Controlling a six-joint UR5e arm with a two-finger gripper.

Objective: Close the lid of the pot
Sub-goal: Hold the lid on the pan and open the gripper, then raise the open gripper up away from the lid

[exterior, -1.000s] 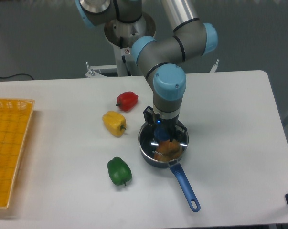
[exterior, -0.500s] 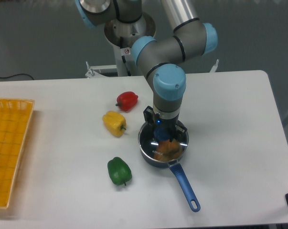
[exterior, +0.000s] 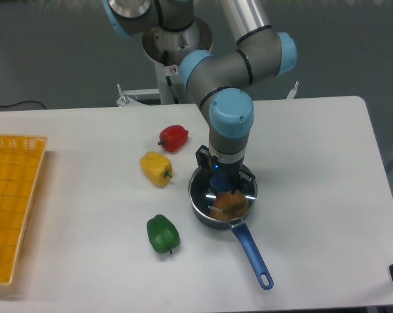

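My pincer (exterior: 221, 184) points straight down over the pot (exterior: 221, 205), its tips at the blue centre knob of the lid (exterior: 212, 195); my own wrist hides the contact, so I cannot tell whether the tips are closed on the knob or parted beside it. The lid's glass lies across the pot's mouth, its metal rim following the pot's rim closely, with something orange showing through the glass. The pot sits near the middle of the white surface (exterior: 313, 169), its long blue handle (exterior: 251, 254) running toward the front edge and slightly right, the loop end stopping short of that edge. To the pot's right the surface runs bare to its rounded far corner and right edge. On the other side the yellow pepper (exterior: 156, 168) lies near the pot's rim, the red pepper (exterior: 174, 137) beyond it, and the green pepper (exterior: 163, 234) toward the front, each apart from the pot. An orange basket (exterior: 10, 202) lies along the left edge, well apart.
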